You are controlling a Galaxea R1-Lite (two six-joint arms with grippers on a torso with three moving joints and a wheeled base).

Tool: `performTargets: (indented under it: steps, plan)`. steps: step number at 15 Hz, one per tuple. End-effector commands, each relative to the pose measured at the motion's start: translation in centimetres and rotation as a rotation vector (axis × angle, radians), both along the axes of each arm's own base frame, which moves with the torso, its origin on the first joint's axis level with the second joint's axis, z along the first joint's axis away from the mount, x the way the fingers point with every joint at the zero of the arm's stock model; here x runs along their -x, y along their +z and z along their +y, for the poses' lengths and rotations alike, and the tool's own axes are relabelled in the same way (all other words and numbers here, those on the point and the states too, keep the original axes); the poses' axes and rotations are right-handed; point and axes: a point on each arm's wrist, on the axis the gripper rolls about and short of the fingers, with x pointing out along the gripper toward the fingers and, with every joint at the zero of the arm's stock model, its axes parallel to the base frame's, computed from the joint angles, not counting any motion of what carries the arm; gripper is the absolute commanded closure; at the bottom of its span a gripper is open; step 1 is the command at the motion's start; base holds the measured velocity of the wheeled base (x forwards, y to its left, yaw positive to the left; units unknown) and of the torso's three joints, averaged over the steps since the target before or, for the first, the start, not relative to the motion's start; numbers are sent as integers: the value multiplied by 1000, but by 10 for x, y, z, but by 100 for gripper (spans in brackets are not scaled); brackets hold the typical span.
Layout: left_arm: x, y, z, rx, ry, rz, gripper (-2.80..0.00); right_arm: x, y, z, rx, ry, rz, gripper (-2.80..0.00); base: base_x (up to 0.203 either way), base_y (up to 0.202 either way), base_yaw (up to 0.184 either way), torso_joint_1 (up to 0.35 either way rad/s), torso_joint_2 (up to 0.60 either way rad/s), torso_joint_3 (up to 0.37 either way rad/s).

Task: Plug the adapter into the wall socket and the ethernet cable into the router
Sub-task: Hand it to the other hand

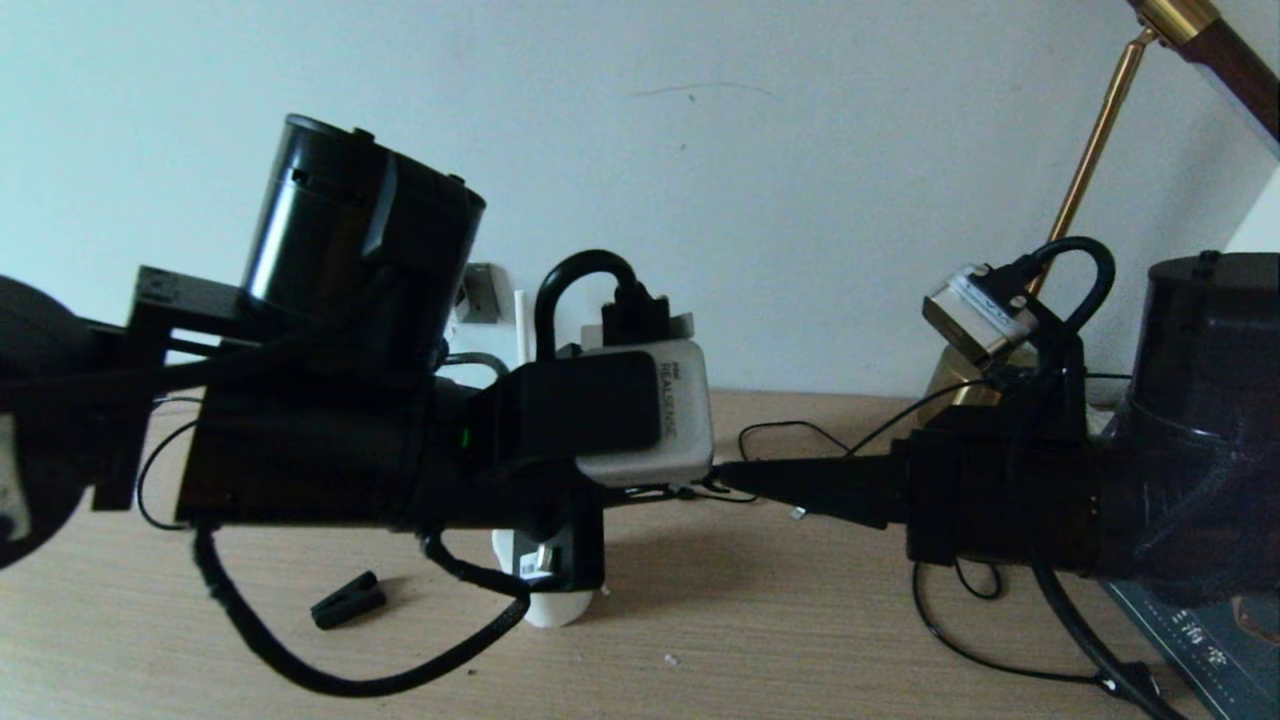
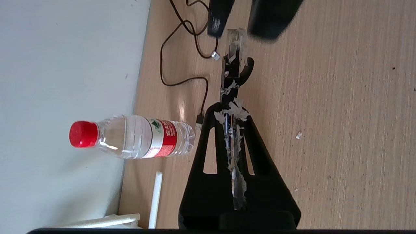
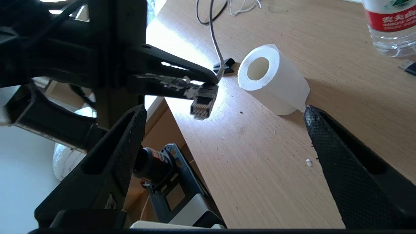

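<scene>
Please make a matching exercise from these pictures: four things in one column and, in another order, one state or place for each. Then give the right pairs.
Things
1. left gripper
2. right gripper
3. water bottle
4. white roll

States
a. white, resting on the table, with its open hole in view
b. shut on the plug of the ethernet cable
c. wide open, holding nothing
d. clear, closed with a red cap, standing near the wall

Pairs: 1-b, 2-c, 3-d, 4-a
</scene>
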Motion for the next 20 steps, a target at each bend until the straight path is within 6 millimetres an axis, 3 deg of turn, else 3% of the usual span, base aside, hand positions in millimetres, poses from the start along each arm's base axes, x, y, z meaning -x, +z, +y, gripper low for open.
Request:
performTargets:
  steps: [1, 10, 11, 12, 20]
  plan:
    - [1, -1, 1, -4, -4, -1, 0, -4, -2, 6, 2, 9, 8, -280, 0, 0, 0, 0, 0, 0]
    - [2, -3, -1, 1, -12, -7, 0, -3, -4, 14, 13, 12, 9, -280, 0, 0, 0, 0, 0, 0]
    - [2, -4, -1, 1, -12, -7, 0, -3, -5, 16, 16, 17, 13, -45, 0, 0, 0, 0, 0, 0]
    - [1, -4, -2, 0, -12, -6, 0, -4, -6, 17, 17, 18, 14, 0, 0, 0, 0, 0, 0, 0]
    - [1, -6, -2, -9, -1, -6, 0, -7, -8, 21, 33, -29, 10, 0, 0, 0, 0, 0, 0, 0]
